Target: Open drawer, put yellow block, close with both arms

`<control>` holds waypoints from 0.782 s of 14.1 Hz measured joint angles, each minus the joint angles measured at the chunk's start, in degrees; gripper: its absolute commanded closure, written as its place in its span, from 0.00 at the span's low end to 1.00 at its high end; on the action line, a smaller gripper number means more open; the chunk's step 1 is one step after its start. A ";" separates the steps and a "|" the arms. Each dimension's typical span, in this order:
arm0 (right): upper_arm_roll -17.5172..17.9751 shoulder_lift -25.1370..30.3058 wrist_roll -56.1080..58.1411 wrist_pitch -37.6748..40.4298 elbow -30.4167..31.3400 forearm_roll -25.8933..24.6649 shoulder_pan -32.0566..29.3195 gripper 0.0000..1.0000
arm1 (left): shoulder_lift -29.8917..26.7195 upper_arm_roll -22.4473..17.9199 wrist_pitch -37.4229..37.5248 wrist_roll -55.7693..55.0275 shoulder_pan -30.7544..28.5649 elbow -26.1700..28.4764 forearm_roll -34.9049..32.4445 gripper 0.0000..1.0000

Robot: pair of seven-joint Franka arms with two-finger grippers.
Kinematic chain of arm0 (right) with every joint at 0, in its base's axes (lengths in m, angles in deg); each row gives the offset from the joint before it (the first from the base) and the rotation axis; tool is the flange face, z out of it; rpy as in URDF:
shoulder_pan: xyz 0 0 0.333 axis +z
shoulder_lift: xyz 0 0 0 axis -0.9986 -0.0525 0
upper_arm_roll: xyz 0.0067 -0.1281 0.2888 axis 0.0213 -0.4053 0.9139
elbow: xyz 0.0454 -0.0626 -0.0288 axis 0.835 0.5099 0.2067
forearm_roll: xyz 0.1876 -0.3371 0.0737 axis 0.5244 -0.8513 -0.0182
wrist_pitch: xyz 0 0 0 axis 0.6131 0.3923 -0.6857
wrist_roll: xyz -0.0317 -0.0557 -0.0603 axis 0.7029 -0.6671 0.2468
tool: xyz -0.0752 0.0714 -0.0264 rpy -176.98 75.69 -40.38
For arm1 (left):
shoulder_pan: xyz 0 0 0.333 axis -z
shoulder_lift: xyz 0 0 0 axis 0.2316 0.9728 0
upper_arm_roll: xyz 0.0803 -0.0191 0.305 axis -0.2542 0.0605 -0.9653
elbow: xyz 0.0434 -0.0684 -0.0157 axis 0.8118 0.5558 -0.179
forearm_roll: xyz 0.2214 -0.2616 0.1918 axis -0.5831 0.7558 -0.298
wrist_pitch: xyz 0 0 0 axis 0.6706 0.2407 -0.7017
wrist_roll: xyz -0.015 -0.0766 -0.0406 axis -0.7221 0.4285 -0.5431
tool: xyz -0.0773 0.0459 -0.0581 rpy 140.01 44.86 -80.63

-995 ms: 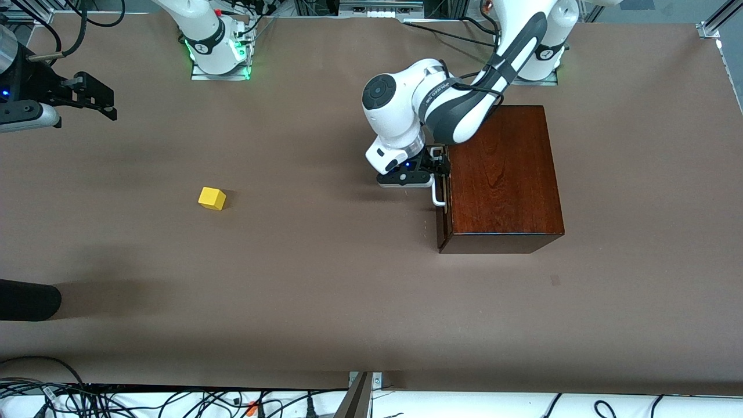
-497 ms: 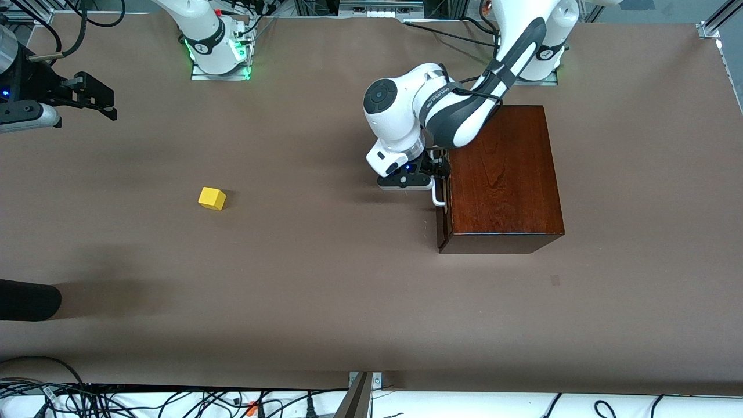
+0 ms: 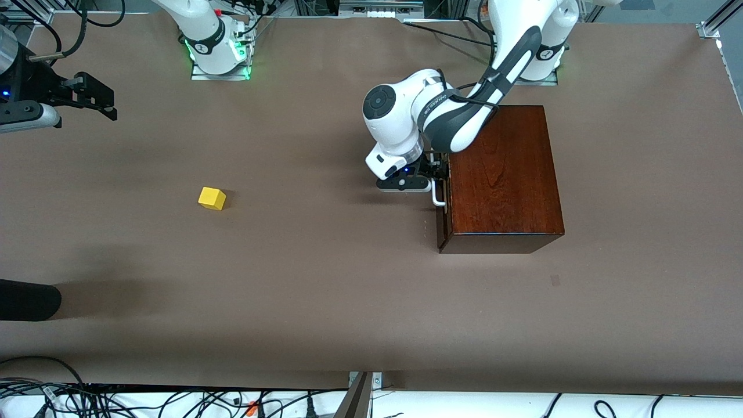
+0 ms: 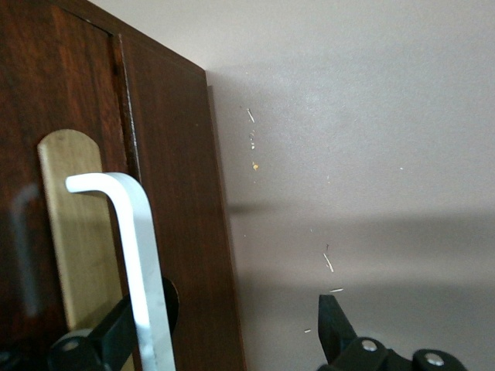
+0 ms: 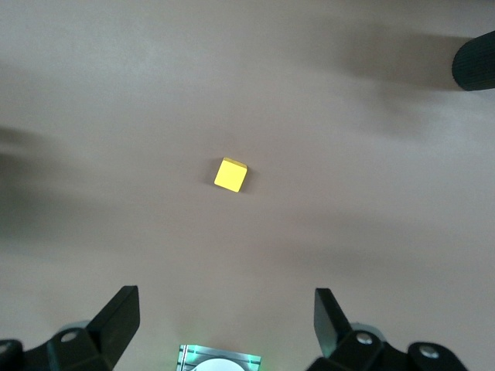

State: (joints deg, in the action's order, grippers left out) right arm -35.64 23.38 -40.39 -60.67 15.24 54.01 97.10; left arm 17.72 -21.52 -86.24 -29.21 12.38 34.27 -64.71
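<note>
My right end effector point(image 3: 98, 98) waits spread wide and empty, high over the counter point(image 3: 325, 302) by the right arm's end edge, and its wrist view looks straight down on the yellow block point(image 3: 212, 198), which sits alone on the bare surface, well apart from the box. Toward the left arm's end stands the mahogany box point(image 3: 502, 177) with the drawer point(image 4: 85, 232) fully pushed in, so I cannot see anything inside it. My left end effector point(image 3: 436, 171) is at the drawer front, fingers point(image 4: 116, 336) unclenched astride the white handle point(image 3: 439, 196), one finger tucked between the bar and the wood.
</note>
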 measured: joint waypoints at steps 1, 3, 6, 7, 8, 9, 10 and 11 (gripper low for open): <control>0.00 0.00 0.00 0.00 0.00 0.00 0.00 0.00 | 0.02 -0.02 -0.02 -0.01 -0.02 -0.01 0.00 0.00; 0.00 0.00 0.00 0.00 0.00 0.00 0.00 0.00 | 0.01 0.01 -0.17 -0.06 0.01 -0.08 -0.01 0.00; 0.00 0.00 0.00 0.00 0.00 0.00 0.00 0.00 | 0.01 0.10 -0.30 -0.64 0.18 -0.19 -0.01 0.00; 0.00 0.00 0.00 0.00 0.00 0.00 0.00 0.00 | 0.01 0.11 -0.32 -0.74 0.23 -0.24 -0.01 0.00; 0.00 0.00 0.00 0.00 0.00 0.00 0.00 0.00 | 0.01 0.11 -0.32 -0.81 0.26 -0.34 -0.01 0.00; 0.00 0.00 0.00 0.00 0.00 0.00 0.00 0.00 | 0.00 0.11 -0.32 -0.86 0.26 -0.52 -0.01 0.00; 0.00 0.00 0.00 0.00 0.00 0.00 0.00 0.00 | 0.00 0.11 -0.32 -1.02 0.27 -0.66 -0.01 0.00; 0.00 0.00 0.00 0.00 0.00 0.00 0.00 0.00 | 0.00 0.13 -0.32 -1.38 0.33 -0.71 -0.01 0.00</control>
State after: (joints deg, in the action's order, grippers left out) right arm -35.64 23.37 -40.39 -60.67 15.24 54.01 97.10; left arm 17.72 -21.39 -86.56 -30.59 12.71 33.56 -64.72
